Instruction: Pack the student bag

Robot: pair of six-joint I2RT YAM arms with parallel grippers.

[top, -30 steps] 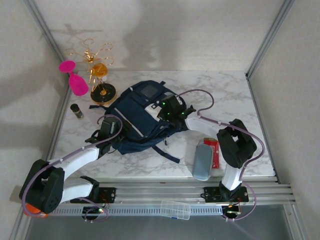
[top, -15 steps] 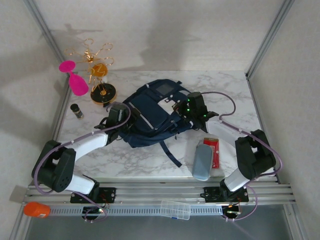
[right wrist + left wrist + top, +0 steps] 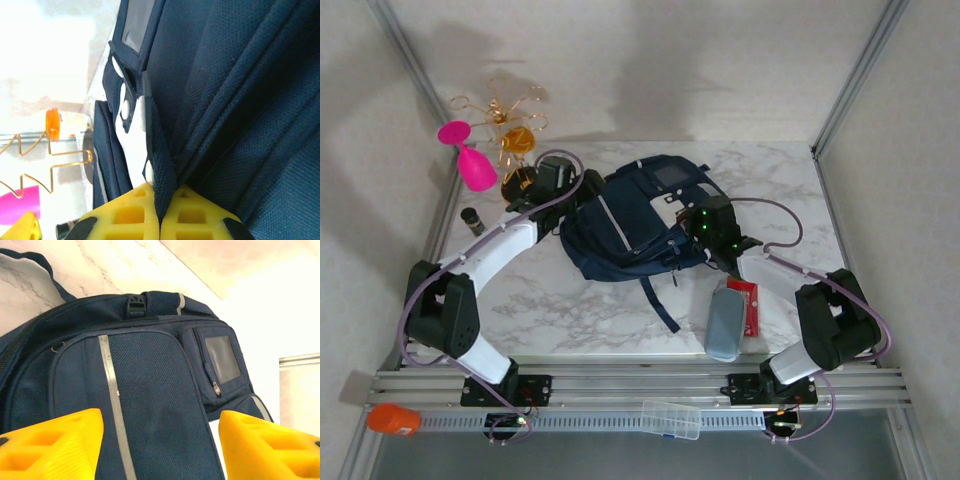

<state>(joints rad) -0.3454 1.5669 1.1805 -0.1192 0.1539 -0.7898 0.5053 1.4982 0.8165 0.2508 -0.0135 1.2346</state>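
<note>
Left gripper (image 3: 161,440) jaws spread, large navy white-striped fabric backpack (image 3: 150,370) just ahead; right gripper (image 3: 160,202) jaws pinch its fabric.

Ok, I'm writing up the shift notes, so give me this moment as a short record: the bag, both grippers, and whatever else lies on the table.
bag: navy backpack, lying in the middle of the marble table
left gripper: open, facing the backpack's front, holding nothing
right gripper: shut on a fold of backpack fabric
near right: grey pencil case beside a red packet
far left: gold wire stand, pink object, small dark bottle
</note>
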